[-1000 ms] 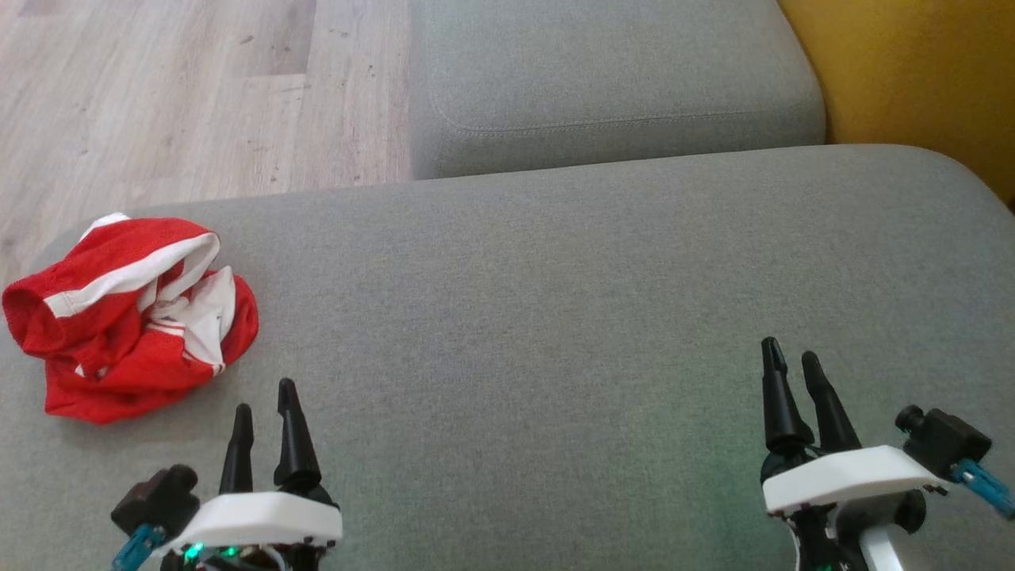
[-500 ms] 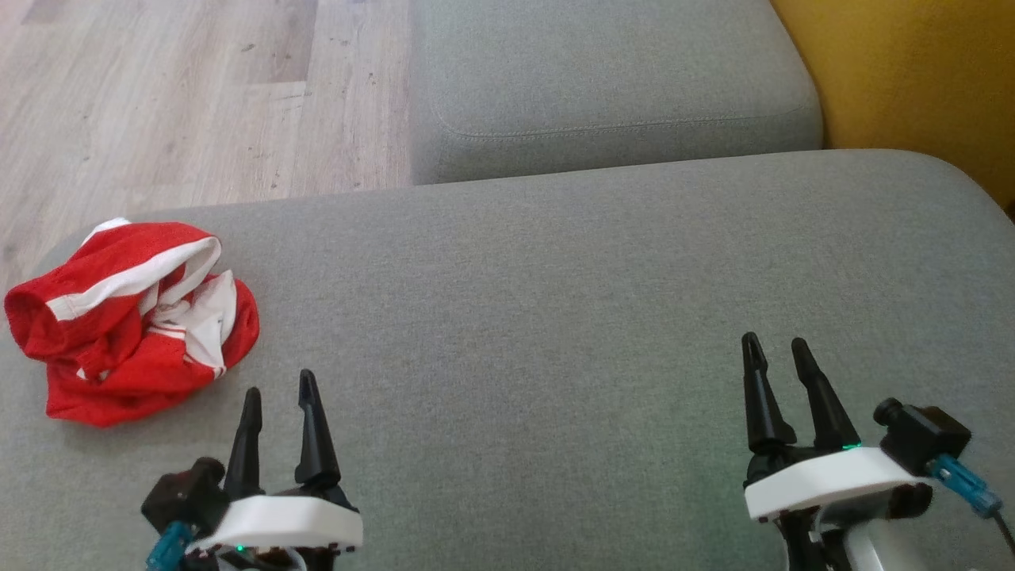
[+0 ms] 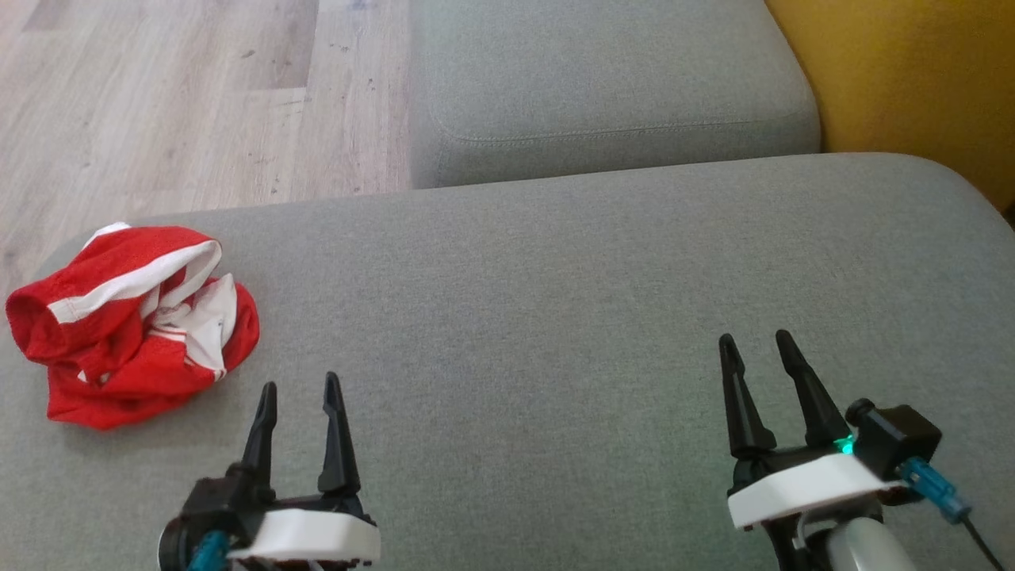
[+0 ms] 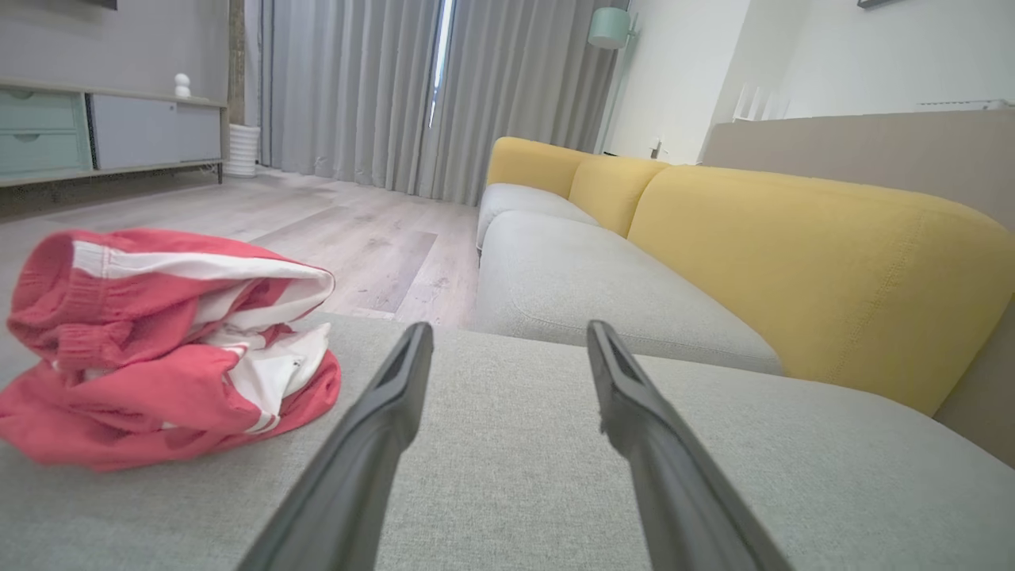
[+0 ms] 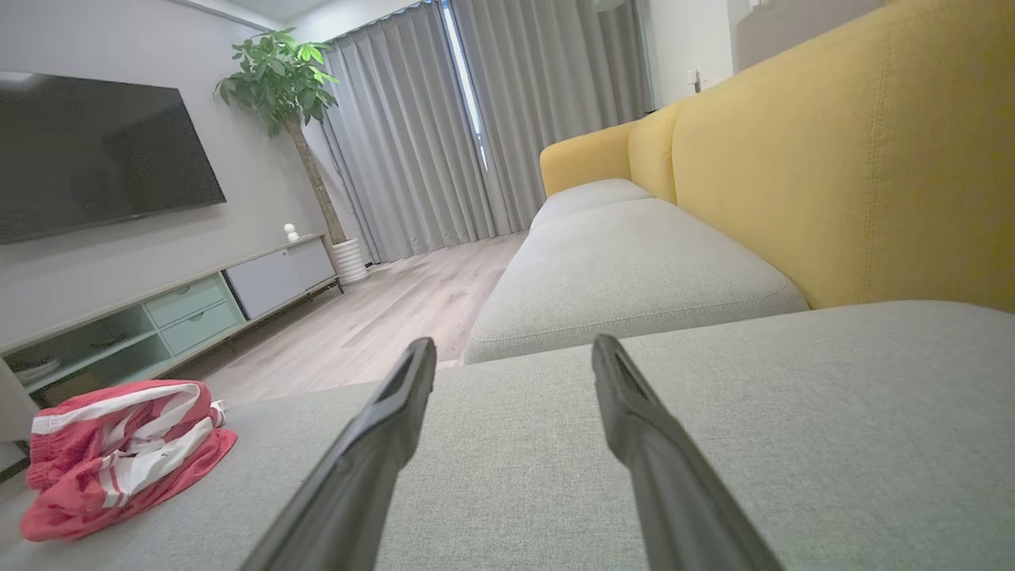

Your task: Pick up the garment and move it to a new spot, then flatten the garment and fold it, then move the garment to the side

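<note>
A crumpled red garment (image 3: 131, 321) with white stripes lies at the left end of the grey sofa seat (image 3: 555, 317). In the left wrist view the garment (image 4: 158, 349) sits just left of my fingers. In the right wrist view the garment (image 5: 119, 452) is far off to the left. My left gripper (image 3: 300, 390) hovers open over the seat, a little right of and nearer than the garment, holding nothing. Over the right part of the seat my right gripper (image 3: 755, 345) is open too, with nothing between its fingers.
A second grey seat cushion (image 3: 610, 79) lies beyond the one in front of me. A yellow backrest (image 3: 912, 71) runs along the right. Wooden floor (image 3: 174, 103) lies past the seat's left and far edge. A TV cabinet (image 5: 158, 309) and a potted plant (image 5: 277, 71) stand across the room.
Both grippers have stayed open and drifted: the left one rightward, the right one leftward. The garment has not moved on the seat.
</note>
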Robot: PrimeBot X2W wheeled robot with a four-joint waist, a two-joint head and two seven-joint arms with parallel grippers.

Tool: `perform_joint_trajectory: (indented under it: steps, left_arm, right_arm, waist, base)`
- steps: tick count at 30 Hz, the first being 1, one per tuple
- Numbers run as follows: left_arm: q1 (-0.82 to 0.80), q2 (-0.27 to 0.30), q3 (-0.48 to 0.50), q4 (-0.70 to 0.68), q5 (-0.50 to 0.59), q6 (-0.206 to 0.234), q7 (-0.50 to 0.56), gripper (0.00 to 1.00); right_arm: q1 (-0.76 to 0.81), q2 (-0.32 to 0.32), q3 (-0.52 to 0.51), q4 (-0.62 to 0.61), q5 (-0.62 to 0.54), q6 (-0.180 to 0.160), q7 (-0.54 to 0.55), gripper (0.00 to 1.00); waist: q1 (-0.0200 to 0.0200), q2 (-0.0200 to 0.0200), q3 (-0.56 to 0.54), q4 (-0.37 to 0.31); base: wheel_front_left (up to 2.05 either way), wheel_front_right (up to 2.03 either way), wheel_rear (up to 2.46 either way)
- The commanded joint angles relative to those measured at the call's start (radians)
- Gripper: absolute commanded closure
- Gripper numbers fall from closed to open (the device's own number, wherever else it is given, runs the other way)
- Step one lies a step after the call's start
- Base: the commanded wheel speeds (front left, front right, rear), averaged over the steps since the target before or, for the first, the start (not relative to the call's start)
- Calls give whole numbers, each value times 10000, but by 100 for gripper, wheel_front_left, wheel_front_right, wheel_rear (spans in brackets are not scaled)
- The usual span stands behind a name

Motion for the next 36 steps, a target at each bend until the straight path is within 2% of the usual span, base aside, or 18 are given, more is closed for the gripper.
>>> perform_joint_trajectory:
  steps: [1, 12, 21, 36]
  left_arm:
    - [-311, 66, 142, -402, 374, 137, -175, 0]
    - [-303, 75, -39, -440, 1621, 447, -467, 0]
    - [-269, 83, -142, -385, 2633, 922, -730, 0]
    - [-247, 83, -49, -256, 2417, 899, -730, 0]
  right_arm:
    - [-284, -82, 261, -403, -348, 105, -166, 0]
    - [-235, -90, 231, -466, -1460, 118, -459, 0]
    - [-186, -97, 97, -383, -2358, 131, -722, 0]
    - [-185, -97, 31, -208, -2291, 131, -722, 0]
  waist:
    - [0, -1, -12, -1]
    - [0, -1, -66, 36]
    - [0, -1, -131, 79]
    - [0, -1, -165, -30]
  base:
    - [0, 0, 0]
    - [0, 0, 0]
    - [0, 0, 0]
    - [0, 0, 0]
